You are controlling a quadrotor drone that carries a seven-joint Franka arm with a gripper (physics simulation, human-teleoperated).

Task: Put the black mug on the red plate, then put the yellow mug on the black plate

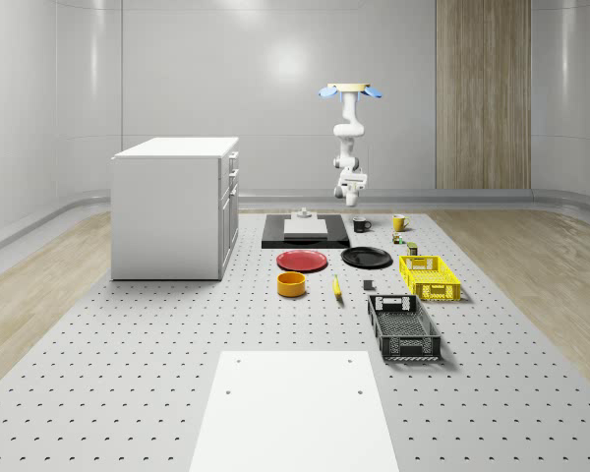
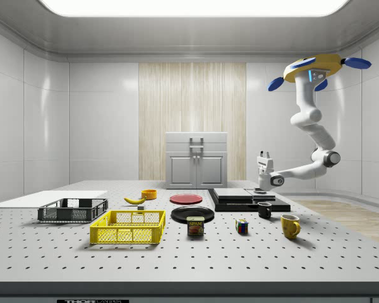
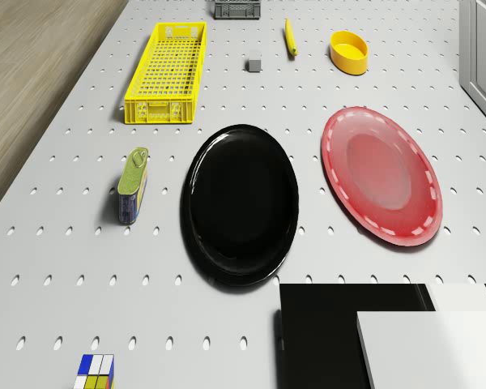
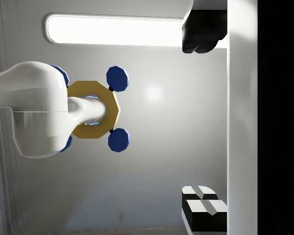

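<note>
Claw [image 2: 263, 153] is held spread above the black mug [image 2: 264, 209], pointing upward; it should be turned down and centred over the rim before being lowered; drone [image 2: 318, 68] hovers high behind.

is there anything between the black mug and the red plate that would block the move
Nothing visible does. The small black mug stands beside the black slab; the flat red plate lies past the slab's corner, and only that corner lies between them.
</note>
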